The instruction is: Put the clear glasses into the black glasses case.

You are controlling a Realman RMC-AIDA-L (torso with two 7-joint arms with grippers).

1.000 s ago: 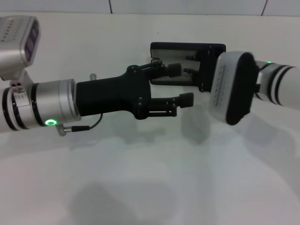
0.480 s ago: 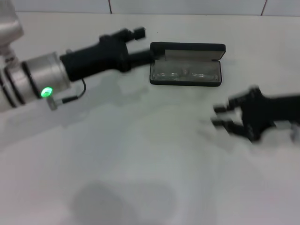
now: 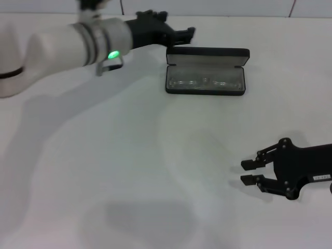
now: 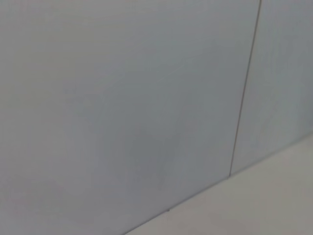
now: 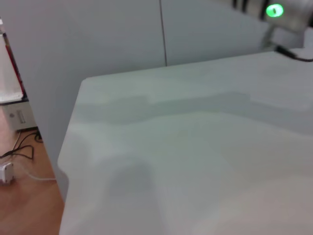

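Observation:
The black glasses case (image 3: 206,54) lies open at the far middle of the white table, its lid standing up at the back. The clear glasses (image 3: 205,82) rest inside it on the grey lining, faint against it. My left gripper (image 3: 184,35) hovers by the case's far left corner, open and empty. My right gripper (image 3: 248,172) is low over the table at the near right, well away from the case, fingers apart with nothing between them. Neither wrist view shows the case or the glasses.
The white table (image 3: 129,171) spreads wide in front of the case. A tiled wall (image 4: 122,98) rises just behind its far edge. In the right wrist view the table's side edge (image 5: 68,142) drops to a wooden floor with cables (image 5: 19,156).
Both arms have moved out of the view of the case, uncovering it. The left arm swung lower and back to the case's far left corner. The right arm withdrew to the near right.

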